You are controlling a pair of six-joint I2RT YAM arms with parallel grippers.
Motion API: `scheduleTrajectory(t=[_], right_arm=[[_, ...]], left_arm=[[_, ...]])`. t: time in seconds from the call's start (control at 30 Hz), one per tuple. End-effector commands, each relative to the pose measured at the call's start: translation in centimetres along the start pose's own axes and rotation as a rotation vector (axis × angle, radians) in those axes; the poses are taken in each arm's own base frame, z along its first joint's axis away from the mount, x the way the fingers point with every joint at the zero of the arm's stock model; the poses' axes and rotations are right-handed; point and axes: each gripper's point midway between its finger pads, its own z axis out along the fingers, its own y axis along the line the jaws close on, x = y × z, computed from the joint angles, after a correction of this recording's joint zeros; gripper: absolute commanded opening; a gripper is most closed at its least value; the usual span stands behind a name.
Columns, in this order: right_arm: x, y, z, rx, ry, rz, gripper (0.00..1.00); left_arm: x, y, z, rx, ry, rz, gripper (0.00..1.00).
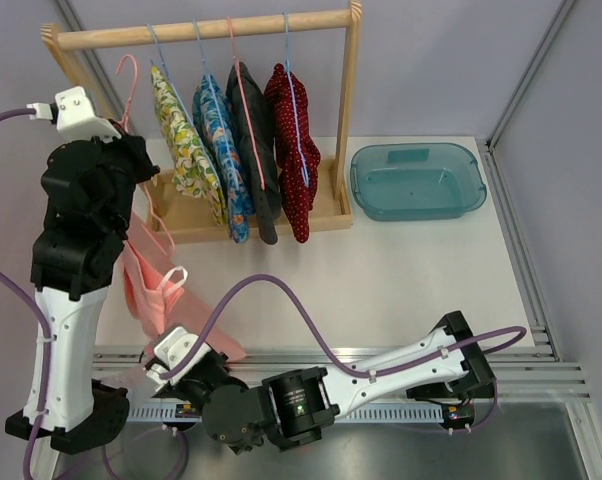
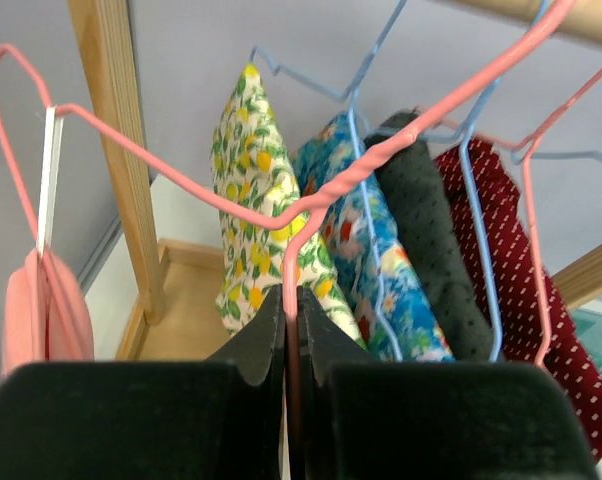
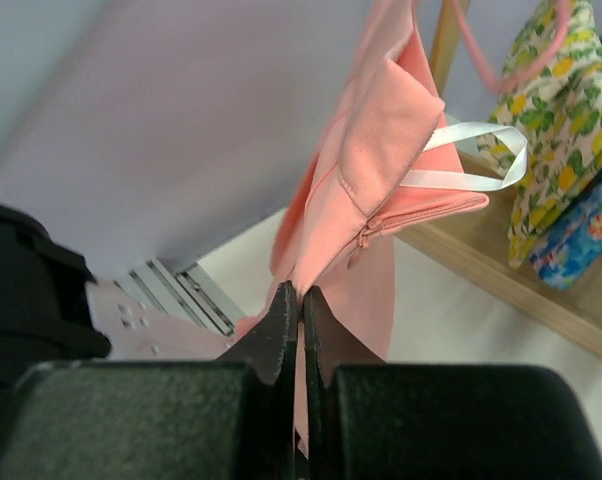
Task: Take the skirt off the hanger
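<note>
The pink skirt (image 1: 149,275) hangs by white loops from a pink wire hanger (image 1: 129,78), off the rack and left of it. My left gripper (image 1: 133,160) is shut on the hanger's wire (image 2: 366,165) just below its twisted neck, the jaws (image 2: 292,292) pinching it. In the left wrist view the skirt (image 2: 41,310) dangles at the left from a white strap (image 2: 49,170). High above the table's front edge, my right gripper (image 1: 169,358) is shut on the skirt's lower fabric (image 3: 381,150), with cloth pinched between the fingertips (image 3: 301,290).
A wooden rack (image 1: 201,30) at the back holds a lemon-print garment (image 1: 186,140), a blue floral one (image 1: 221,150), a dark one (image 1: 256,150) and a red dotted one (image 1: 296,150). A teal bin (image 1: 416,180) sits to the right. Metal rails (image 1: 541,375) edge the front.
</note>
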Motion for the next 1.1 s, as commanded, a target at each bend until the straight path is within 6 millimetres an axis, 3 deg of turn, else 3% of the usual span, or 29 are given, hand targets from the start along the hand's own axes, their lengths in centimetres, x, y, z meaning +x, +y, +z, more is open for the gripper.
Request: scheduleTrajectory(t=[0.0,0.07,0.17,0.27,0.37,0.4,0.47,0.5,0.57,0.6,0.63,0.7,0.77,0.9,1.0,1.07], right_arm=[[1.4,2.5,-4.1,-0.059,0.008,0.072,0.0],[3.5,1.6,-4.2,-0.014,0.036,0.053,0.0],[4.9,0.8,-3.8,0.026,0.048,0.06,0.0],[5.3,0.3,-2.8,0.025,0.056,0.077,0.0],[4.7,-1.4,-0.7,0.044,0.038,0.074,0.0],[4.4,-2.7,0.5,0.069,0.028,0.073,0.0],[3.3,-4.3,1.8,0.094,0.0,0.041,0.0],[2.7,-6.2,3.0,0.131,-0.01,0.04,0.0],[1.6,-7.9,4.0,0.139,-0.027,0.03,0.0],[0.9,-9.1,4.4,0.152,-0.039,0.034,0.0],[0.4,-10.8,5.5,0.171,-0.047,0.03,0.0],[-0.5,-12.9,6.3,0.197,-0.06,0.012,0.0],[-0.7,-15.8,7.6,0.244,-0.062,-0.011,0.0],[-0.1,-19.6,8.9,0.288,-0.038,-0.027,0.0],[2.3,-21.9,9.6,0.322,0.007,-0.016,0.0],[5.1,-22.9,9.4,0.343,0.049,-0.004,0.0]], left_arm=[[-8.0,-1.4,-1.1,0.065,-0.229,-0.017,0.0],[-9.7,-1.8,-2.7,0.101,-0.257,-0.039,0.0],[-10.6,-2.4,-4.5,0.159,-0.257,-0.07,0.0],[-9.8,-3.2,-6.0,0.226,-0.201,-0.112,0.0],[-7.2,-4.9,-7.6,0.341,-0.085,-0.161,0.0],[-5.0,-5.2,-7.4,0.362,-0.013,-0.162,0.0],[-2.7,-6.5,-8.6,0.449,0.088,-0.191,0.0],[-0.4,-6.8,-9.5,0.483,0.18,-0.186,0.0],[2.8,-6.4,-10.7,0.484,0.312,-0.192,0.0],[3.1,-6.1,-12.3,0.507,0.311,-0.205,0.0],[6.1,-5.9,-12.3,0.496,0.394,-0.237,0.0],[7.7,-5.4,-13.5,0.503,0.422,-0.264,0.0],[10.9,-4.1,-14.9,0.47,0.497,-0.281,0.0],[14.5,-1.0,-16.6,0.321,0.577,-0.312,0.0],[15.0,-1.3,-18.8,0.368,0.634,-0.343,0.0],[15.0,-1.6,-19.8,0.386,0.661,-0.367,0.0]])
